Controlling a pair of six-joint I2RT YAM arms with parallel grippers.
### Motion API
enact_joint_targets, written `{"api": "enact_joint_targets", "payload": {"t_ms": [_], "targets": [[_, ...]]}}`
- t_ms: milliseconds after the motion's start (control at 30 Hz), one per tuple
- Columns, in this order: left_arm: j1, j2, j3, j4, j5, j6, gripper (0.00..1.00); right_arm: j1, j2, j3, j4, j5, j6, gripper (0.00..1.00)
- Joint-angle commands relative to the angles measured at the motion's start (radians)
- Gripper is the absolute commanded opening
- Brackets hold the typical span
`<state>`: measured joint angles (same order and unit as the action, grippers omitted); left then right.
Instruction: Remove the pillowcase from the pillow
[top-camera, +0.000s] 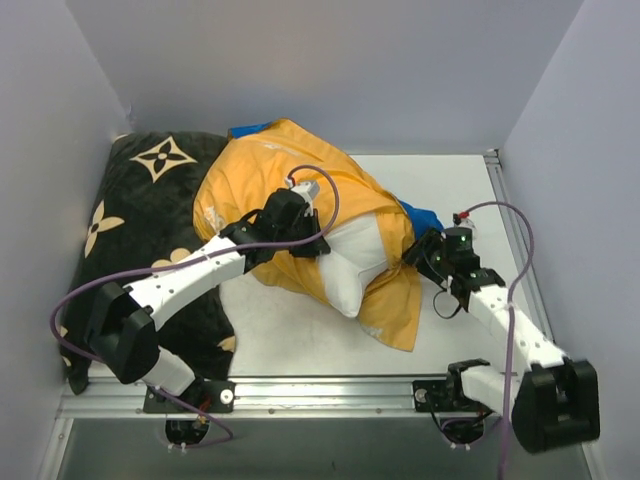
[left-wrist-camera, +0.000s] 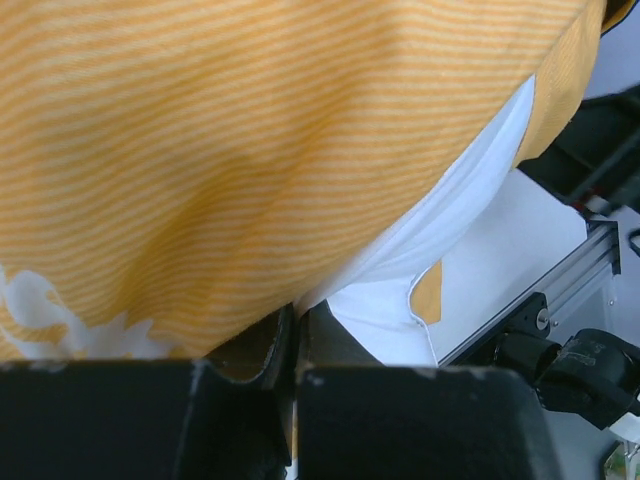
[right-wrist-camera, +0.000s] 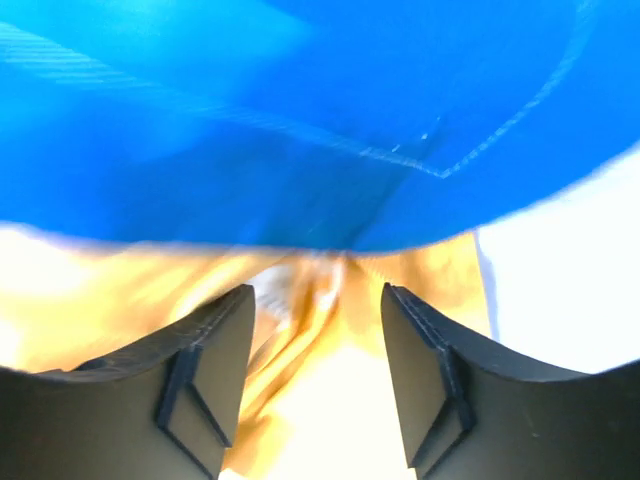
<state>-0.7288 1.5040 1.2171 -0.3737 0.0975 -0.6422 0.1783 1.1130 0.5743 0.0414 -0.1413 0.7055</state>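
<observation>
The pillowcase (top-camera: 275, 180) is turned inside out, orange-yellow, and lies bunched over the far end of the white pillow (top-camera: 357, 262). Blue edges show at the back and right (top-camera: 420, 215). My left gripper (top-camera: 300, 238) is at the seam where orange cloth meets white. In the left wrist view its jaws (left-wrist-camera: 297, 322) are pressed together with the pillow's white cloth (left-wrist-camera: 440, 230) running into their tips under the pillowcase (left-wrist-camera: 250, 150). My right gripper (top-camera: 425, 250) is at the pillowcase's right edge. It stands open (right-wrist-camera: 315, 300), with loose orange fabric (right-wrist-camera: 310, 330) between its fingers below the blue cloth (right-wrist-camera: 300, 120).
A black cushion with tan flower motifs (top-camera: 150, 220) fills the left side, partly under the pillowcase. White table surface (top-camera: 450, 190) shows at the right. Grey walls close in on three sides. An aluminium rail (top-camera: 330, 392) runs along the near edge.
</observation>
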Motion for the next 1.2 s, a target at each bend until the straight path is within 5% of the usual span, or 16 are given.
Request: {"api": "enact_joint_targets", "payload": {"t_ms": [0,167,400,733,1033,1167], "targets": [[0.017,-0.004,-0.028,0.041,-0.102,-0.007,0.0,0.0,-0.189,0.044,-0.17,0.051,-0.055,0.55],[0.009,0.024,-0.021,0.061,-0.097,-0.016,0.0,0.09,-0.288,0.133,-0.273,0.063,-0.113,0.6],[0.003,0.007,-0.016,0.053,-0.097,-0.013,0.0,0.286,-0.035,0.312,-0.293,0.273,-0.253,0.69],[-0.001,-0.086,-0.062,0.013,-0.107,-0.002,0.0,0.17,0.122,0.381,-0.347,0.49,-0.258,0.24],[0.003,-0.218,-0.148,-0.01,-0.102,-0.002,0.0,-0.058,0.209,0.421,-0.295,0.434,-0.192,0.07],[0.003,-0.286,-0.168,-0.043,-0.099,-0.001,0.0,-0.129,0.335,0.406,-0.137,0.236,-0.147,0.07]]}}
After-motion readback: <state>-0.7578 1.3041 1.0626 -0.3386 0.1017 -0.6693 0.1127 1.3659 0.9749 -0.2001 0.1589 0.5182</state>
